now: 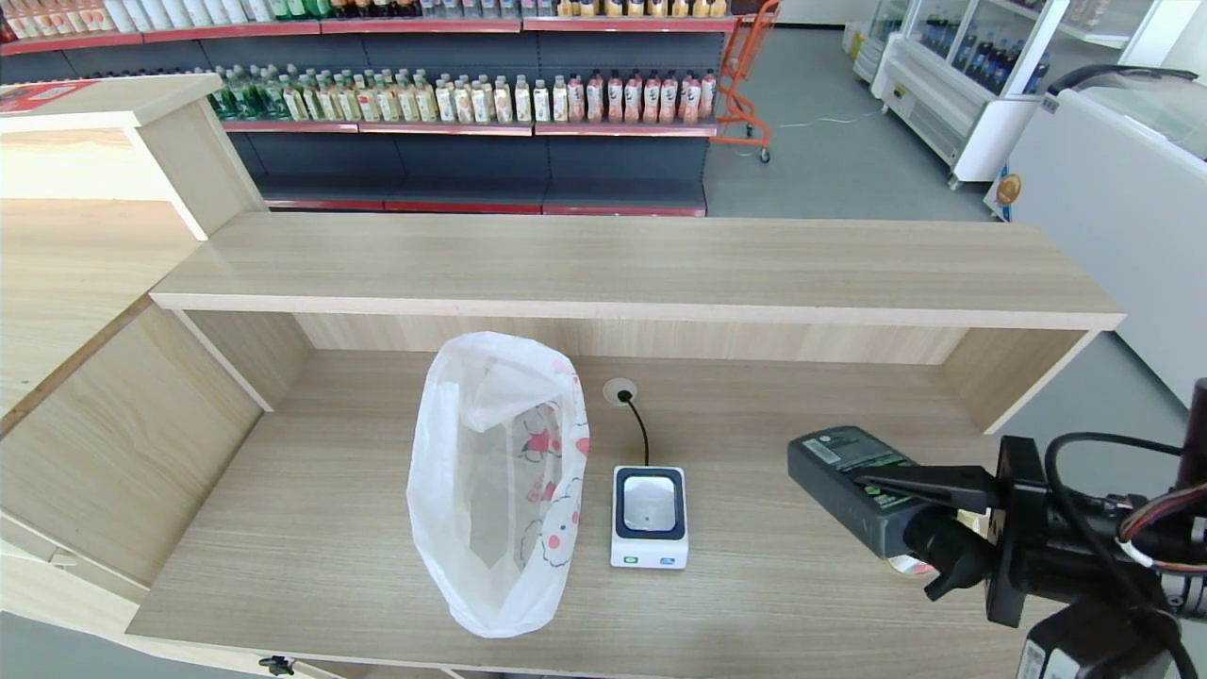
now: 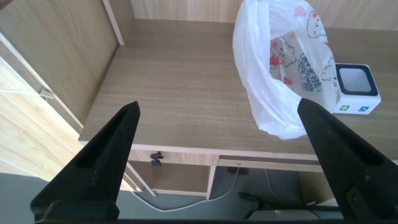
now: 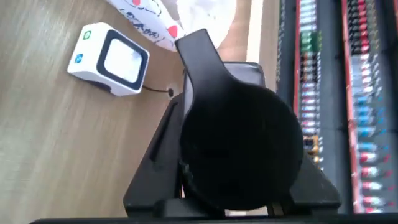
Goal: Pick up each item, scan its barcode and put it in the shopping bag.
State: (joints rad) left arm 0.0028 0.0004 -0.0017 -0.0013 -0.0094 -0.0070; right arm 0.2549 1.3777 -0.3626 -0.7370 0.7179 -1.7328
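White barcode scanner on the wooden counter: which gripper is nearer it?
Right. The right gripper, gripping a dark box, is beside the scanner; the left gripper hangs left of the white plastic bag.

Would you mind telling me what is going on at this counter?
The right gripper holds a dark boxy item above the counter, to the right of the white scanner, not yet over it. The open shopping bag stands left of the scanner. The left gripper hangs open near the counter's front edge.

Wooden counter (image 1: 311, 528): white plastic bag (image 1: 500, 471) standing open, scanner (image 1: 649, 516) just beside it, scanner cable (image 1: 641, 429) running into a grommet (image 1: 620, 390) behind.
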